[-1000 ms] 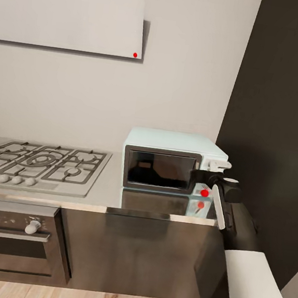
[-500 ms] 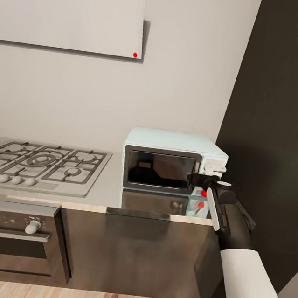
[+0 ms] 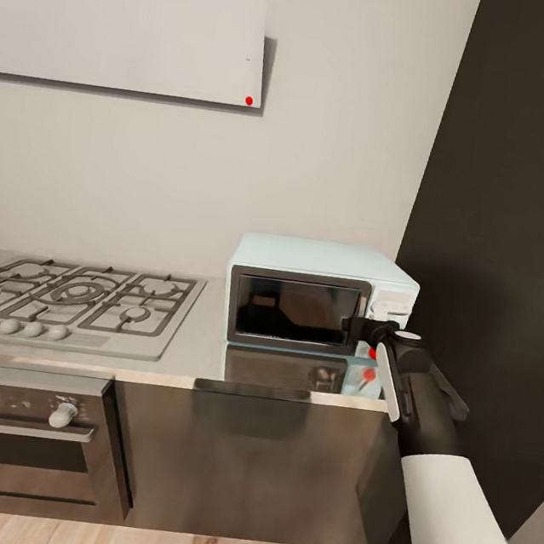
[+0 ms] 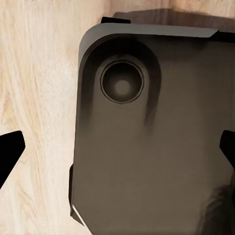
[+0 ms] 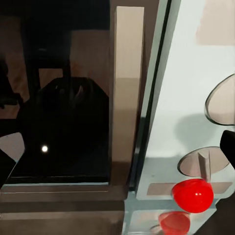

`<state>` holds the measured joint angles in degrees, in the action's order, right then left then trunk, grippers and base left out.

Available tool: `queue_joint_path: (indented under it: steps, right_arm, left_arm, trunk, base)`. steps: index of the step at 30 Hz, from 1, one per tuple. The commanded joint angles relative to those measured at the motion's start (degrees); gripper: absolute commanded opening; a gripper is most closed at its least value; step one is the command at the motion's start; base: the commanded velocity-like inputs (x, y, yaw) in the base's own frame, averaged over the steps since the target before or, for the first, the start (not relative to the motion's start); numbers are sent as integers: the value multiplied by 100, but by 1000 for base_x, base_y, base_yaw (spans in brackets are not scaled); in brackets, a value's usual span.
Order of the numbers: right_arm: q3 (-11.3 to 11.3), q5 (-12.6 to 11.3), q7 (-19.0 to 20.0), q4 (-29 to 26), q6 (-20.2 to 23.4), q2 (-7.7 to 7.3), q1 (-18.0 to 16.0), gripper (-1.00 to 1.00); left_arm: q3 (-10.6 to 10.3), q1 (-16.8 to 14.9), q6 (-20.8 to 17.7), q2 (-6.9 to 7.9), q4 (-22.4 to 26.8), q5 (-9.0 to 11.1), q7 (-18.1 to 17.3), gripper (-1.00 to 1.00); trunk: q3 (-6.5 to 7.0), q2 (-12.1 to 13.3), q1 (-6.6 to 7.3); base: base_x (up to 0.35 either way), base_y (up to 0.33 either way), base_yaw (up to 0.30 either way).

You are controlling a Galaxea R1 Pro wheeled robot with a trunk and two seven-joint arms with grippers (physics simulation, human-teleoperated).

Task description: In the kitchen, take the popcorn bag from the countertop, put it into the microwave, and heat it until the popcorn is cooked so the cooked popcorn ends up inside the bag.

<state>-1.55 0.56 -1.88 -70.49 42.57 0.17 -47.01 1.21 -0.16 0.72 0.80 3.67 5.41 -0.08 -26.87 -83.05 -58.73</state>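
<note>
The pale mint-blue microwave (image 3: 320, 300) stands on the grey countertop (image 3: 198, 344) with its dark glass door shut. In front of its lower right corner, where the door frame meets the white knob panel, my right gripper (image 3: 353, 324) is open. In the right wrist view the door glass (image 5: 63, 98), the grey frame (image 5: 128, 93) and the knob panel (image 5: 196, 98) are very close, and the right gripper (image 5: 117, 156) has fingertips (image 5: 7, 164) spread wide with nothing between them. The left gripper (image 4: 117, 152) is open and empty over the floor. The popcorn bag is out of view.
A gas hob (image 3: 80, 298) with grey grates lies left of the microwave, with a dark built-in oven (image 3: 23, 437) below it. A dark wall panel (image 3: 506, 251) rises at the right. A red dot (image 5: 192, 194) sits low on the microwave's panel. The left wrist view looks down on the robot's dark base (image 4: 152, 147) and the wooden floor (image 4: 39, 73).
My right gripper has shifted a little left and down, from the knob panel toward the door's right edge. The microwave door stays shut. The view shifted slightly.
</note>
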Motion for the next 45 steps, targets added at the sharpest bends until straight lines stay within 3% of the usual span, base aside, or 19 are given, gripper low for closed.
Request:
queue_joint_path:
  steps: [1, 45]
  right_arm:
    - [-5, 7, -25, -7, 28, 12, -2, 100]
    - [6, 1, -35, -3, -31, -21, -1, 100]
  left_arm:
    - [8, -2, 8, 0, 6, 57, -1, 100]
    - [10, -2, 8, 5, 13, 57, -1, 100]
  trunk:
    - [-6, -3, 0]
    - [-6, -3, 0]
  base:
    - [0, 0, 0]
    - [37, 0, 0]
